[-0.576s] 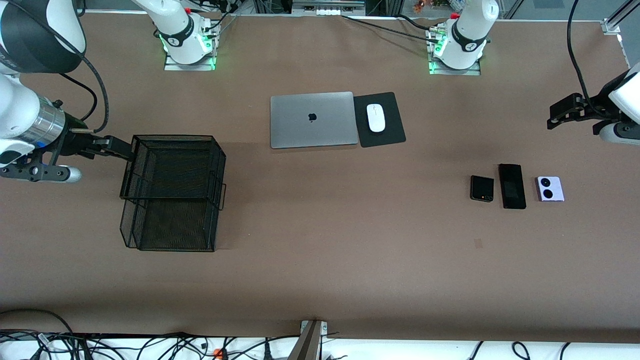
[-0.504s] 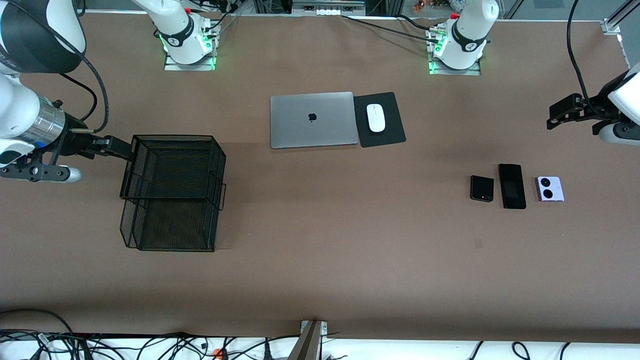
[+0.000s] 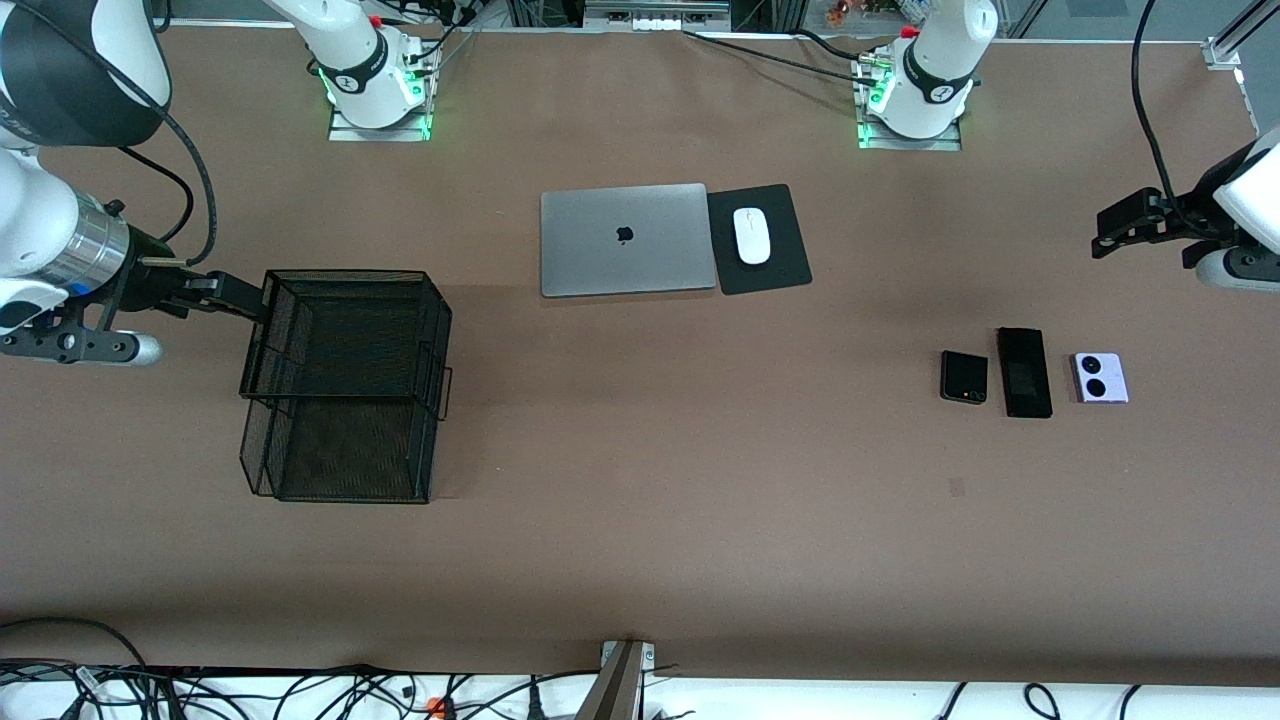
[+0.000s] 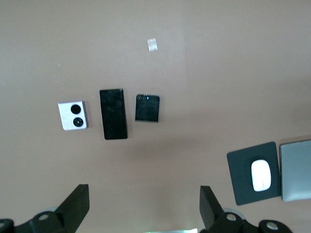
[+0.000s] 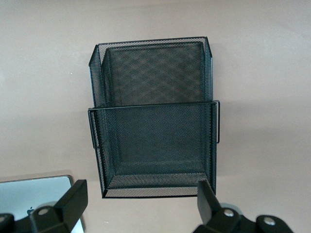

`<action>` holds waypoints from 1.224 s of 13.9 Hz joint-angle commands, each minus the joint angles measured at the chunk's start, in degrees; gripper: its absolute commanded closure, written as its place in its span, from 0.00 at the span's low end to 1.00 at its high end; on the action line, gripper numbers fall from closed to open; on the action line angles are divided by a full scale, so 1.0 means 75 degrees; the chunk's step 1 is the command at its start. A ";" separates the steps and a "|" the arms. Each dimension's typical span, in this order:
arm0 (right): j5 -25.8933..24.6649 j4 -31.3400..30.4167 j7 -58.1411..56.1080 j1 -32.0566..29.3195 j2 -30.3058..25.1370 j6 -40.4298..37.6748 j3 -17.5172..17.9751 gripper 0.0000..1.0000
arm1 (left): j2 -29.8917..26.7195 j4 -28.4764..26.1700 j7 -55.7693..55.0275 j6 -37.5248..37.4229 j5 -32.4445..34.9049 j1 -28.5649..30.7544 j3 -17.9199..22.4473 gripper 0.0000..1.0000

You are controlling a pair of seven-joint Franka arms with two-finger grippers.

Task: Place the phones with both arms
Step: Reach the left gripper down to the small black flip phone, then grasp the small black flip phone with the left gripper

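We found the three phones in a row near the left arm's end of the table — the folded phone (image 3: 964, 377) beside the slab phone (image 3: 1024, 372), the two-lens phone (image 3: 1100, 378) at the slab's 3 o'clock. The laptop (image 3: 626, 240) lay at their 10 o'clock, farther from the front camera, the mouse (image 3: 752, 236) on its pad (image 3: 758, 239) beside it. The mesh basket (image 3: 345, 384) stood toward the right arm's end.

The brown table (image 3: 640, 540) carries a closed silver laptop (image 3: 627, 240) with a black mouse pad (image 3: 775, 245) touching it. From the laptop, a black mesh basket (image 3: 345, 385) sits toward the right arm's end; a folded black phone (image 3: 964, 376), black slab phone (image 3: 1024, 372) and lilac phone (image 3: 1100, 378) lie toward the left arm's end, all nearer the front camera.
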 commanded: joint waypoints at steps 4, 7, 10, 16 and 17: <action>-0.0031 0.0128 0.0022 -0.0020 -0.0003 -0.0147 0.0017 0.00 | 0.0851 -0.0139 0.0058 0.0238 0.0419 0.0055 0.0001 0.00; -0.0019 0.0128 0.0022 -0.0020 -0.0003 -0.0135 0.0017 0.00 | 0.1075 -0.0887 0.0362 0.1303 0.0431 0.0148 0.0024 0.00; -0.0019 0.0128 0.0034 0.0004 -0.0003 -0.0135 0.0017 0.00 | 0.1472 -0.1590 0.0596 0.2475 0.0419 0.0230 0.0024 0.00; -0.0043 0.0128 -0.0025 0.0004 -0.0003 -0.0135 0.0017 0.00 | 0.2843 -0.2061 0.0738 0.4118 0.0489 0.0312 0.0024 0.00; -0.0043 0.0128 -0.0013 0.0004 -0.0003 -0.0135 0.0017 0.00 | 0.2961 -0.2154 0.0738 0.4386 0.0582 0.0301 0.0024 0.00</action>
